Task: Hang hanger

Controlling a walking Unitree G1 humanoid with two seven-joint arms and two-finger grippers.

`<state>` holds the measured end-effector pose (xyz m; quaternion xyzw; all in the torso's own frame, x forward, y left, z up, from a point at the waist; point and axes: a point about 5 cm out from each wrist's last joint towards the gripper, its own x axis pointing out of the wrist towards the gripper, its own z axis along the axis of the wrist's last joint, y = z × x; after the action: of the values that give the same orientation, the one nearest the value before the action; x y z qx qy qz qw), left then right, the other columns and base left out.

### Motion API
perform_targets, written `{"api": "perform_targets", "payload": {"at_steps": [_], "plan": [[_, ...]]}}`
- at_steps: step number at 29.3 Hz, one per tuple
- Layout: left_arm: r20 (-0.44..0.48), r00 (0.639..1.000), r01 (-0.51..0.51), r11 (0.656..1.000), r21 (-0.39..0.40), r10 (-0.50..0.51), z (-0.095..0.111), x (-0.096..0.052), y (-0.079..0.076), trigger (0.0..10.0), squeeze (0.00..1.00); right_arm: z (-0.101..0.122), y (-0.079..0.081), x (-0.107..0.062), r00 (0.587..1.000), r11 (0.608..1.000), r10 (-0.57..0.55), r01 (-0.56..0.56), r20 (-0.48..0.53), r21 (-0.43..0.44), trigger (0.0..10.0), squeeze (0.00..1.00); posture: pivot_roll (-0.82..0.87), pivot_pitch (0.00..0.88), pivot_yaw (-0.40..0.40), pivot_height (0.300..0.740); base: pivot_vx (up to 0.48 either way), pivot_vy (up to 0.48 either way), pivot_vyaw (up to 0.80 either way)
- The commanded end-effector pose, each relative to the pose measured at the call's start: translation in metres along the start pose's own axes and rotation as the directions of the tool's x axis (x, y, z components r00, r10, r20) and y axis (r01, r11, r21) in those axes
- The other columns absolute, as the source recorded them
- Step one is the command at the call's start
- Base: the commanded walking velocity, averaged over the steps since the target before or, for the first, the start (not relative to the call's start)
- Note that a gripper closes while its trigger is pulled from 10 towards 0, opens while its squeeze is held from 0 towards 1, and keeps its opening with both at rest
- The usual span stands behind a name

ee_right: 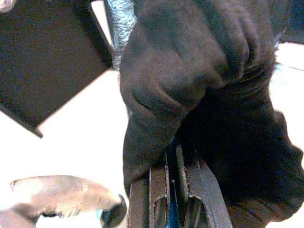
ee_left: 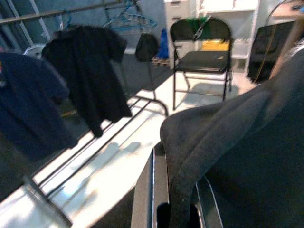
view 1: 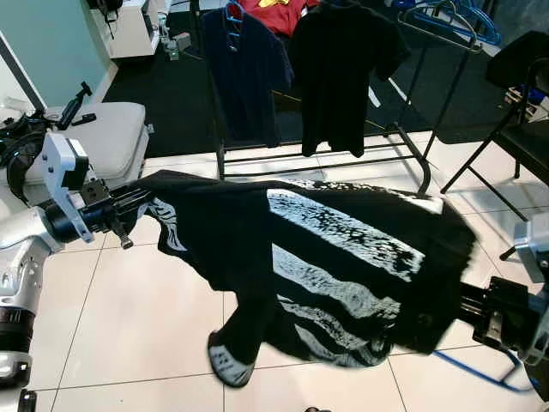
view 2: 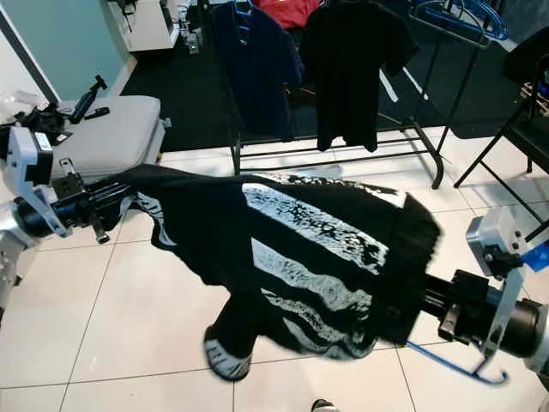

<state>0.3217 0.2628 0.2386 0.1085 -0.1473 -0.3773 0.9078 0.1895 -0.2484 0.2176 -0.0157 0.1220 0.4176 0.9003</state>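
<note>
A black T-shirt (view 1: 326, 257) with a white print hangs stretched between my two grippers above the tiled floor. My left gripper (view 1: 137, 204) is shut on the shirt's edge at the left; cloth is pinched between its fingers (ee_left: 149, 190). At the right, my right gripper (ee_right: 173, 166) is shut under bunched cloth, with a blue sliver between its fingers. A thin blue hanger (view 2: 446, 365) curves out below that gripper. The clothes rack (view 1: 412, 142) stands behind the shirt, its top rail (ee_left: 61, 12) high up.
On the rack hang a navy shirt (view 1: 244, 73), a black shirt (view 1: 343, 69) and several blue hangers (view 1: 455, 17). A black folding chair (view 1: 523, 112) stands at the right. A grey padded seat (view 1: 107, 137) is at the left.
</note>
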Motion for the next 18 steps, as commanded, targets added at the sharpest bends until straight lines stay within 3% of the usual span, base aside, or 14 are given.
{"api": "perform_targets", "payload": {"at_steps": [1,6,13,17,18], "plan": [[-0.044,0.997,-0.068,0.997,0.022,0.069,-0.002,-0.008,0.009,0.0,0.00,-0.002,0.003,0.002,1.000,1.000,0.010,-0.010,-0.014,-0.020,0.0,0.00,-0.09,0.158,0.046,0.740,0.000,0.000,0.00],[-0.075,0.990,-0.121,0.993,0.003,0.121,-0.010,-0.007,0.012,0.0,0.00,-0.002,0.004,0.005,1.000,1.000,0.016,-0.016,0.000,-0.021,0.0,0.00,-0.09,0.158,0.049,0.740,0.000,0.000,0.00],[-0.071,0.995,-0.079,0.996,-0.037,0.077,-0.018,0.001,0.002,0.0,0.00,0.002,0.003,0.006,1.000,0.999,0.011,-0.011,0.022,-0.036,0.0,0.00,-0.09,0.158,0.050,0.740,0.000,0.000,0.00],[-0.118,0.993,-0.031,0.999,-0.035,0.026,-0.025,0.002,-0.004,0.0,0.00,0.004,0.003,0.006,0.999,0.999,0.011,-0.010,0.030,-0.044,0.0,0.00,-0.09,0.158,0.052,0.740,0.000,0.000,0.00],[-0.172,0.985,-0.037,0.998,-0.053,0.027,-0.033,0.001,-0.006,0.0,0.00,0.006,0.003,0.006,0.999,0.998,0.009,-0.007,0.041,-0.057,0.0,0.00,-0.09,0.159,0.054,0.740,0.000,0.000,0.00]]}}
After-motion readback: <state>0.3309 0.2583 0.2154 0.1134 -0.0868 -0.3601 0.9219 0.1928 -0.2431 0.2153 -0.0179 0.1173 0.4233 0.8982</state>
